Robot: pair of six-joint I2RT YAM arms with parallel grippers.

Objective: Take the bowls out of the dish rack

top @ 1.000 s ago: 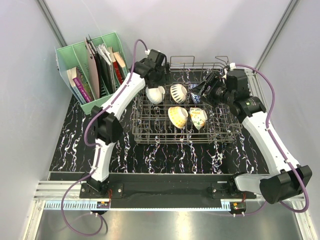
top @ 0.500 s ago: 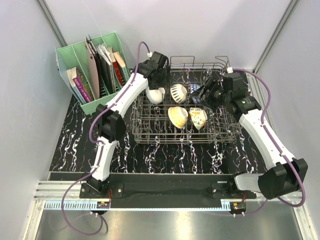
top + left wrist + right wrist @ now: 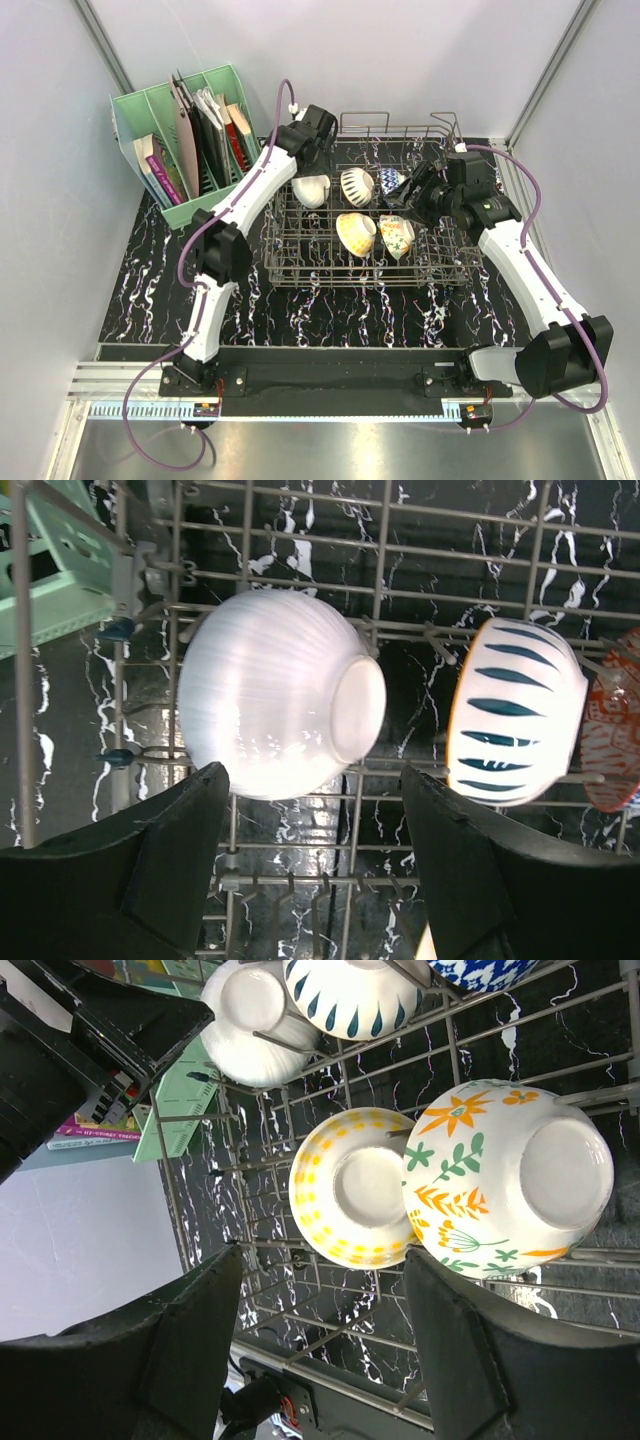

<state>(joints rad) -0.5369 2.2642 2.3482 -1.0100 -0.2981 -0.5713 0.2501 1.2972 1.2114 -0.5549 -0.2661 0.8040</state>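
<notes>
- All five bowls lie on their sides between the tines of the rack [image 3: 370, 282]. White bowl [image 3: 270, 695], striped bowl [image 3: 515, 725] and blue bowl [image 3: 390, 181] are in the 12 o'clock row. Yellow bowl [image 3: 355, 1188] and floral bowl [image 3: 510, 1175] are mid-rack.
- Left gripper [image 3: 315, 790] is spread and empty at the white bowl, whose foot points to 3 o'clock.
- Right gripper [image 3: 322, 1260] is spread and empty over the gap between the blue bowl and the floral bowl.
- Likely glazed ceramic: rigid, slick, chippable, light. Pinch the rim wall with one finger inside, then lift clear of the tines.
</notes>
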